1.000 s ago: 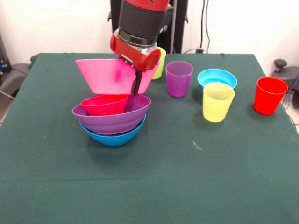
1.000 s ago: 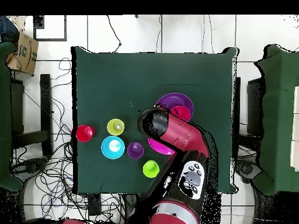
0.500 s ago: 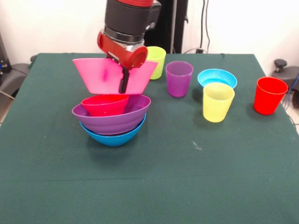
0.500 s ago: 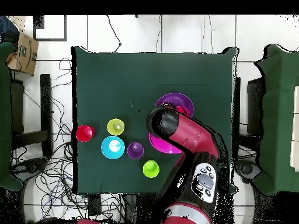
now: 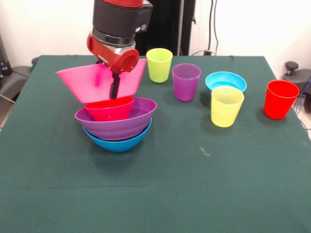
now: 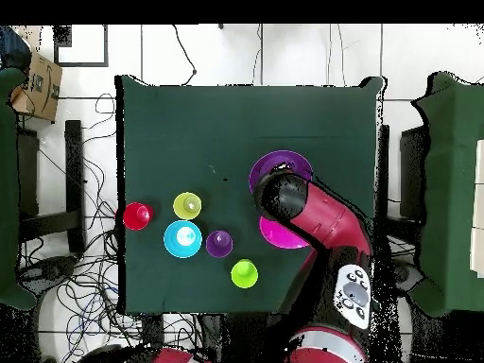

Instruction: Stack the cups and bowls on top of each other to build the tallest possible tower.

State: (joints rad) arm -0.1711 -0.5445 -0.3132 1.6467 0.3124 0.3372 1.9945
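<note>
Front view: the end effector [image 5: 115,86] is closed on the wall of the pink bowl [image 5: 87,82], holding it tilted in the air. Directly beneath the end effector sits the tower [image 5: 116,127]: a blue bowl [image 5: 116,142] at the base, a purple bowl [image 5: 119,124] nested in it, and a small red bowl [image 5: 109,108] inside that. The pink bowl's underside hangs just above the red bowl; contact cannot be judged. Well off to one side of the end effector, on the green counter [image 5: 194,184], stand a lime green cup [image 5: 159,65], a purple cup [image 5: 186,81], a light blue bowl [image 5: 226,81], a yellow cup [image 5: 226,106] and a red cup [image 5: 280,99], farthest out.

Overhead view: the arm [image 6: 321,222] covers most of the pink bowl.
</note>
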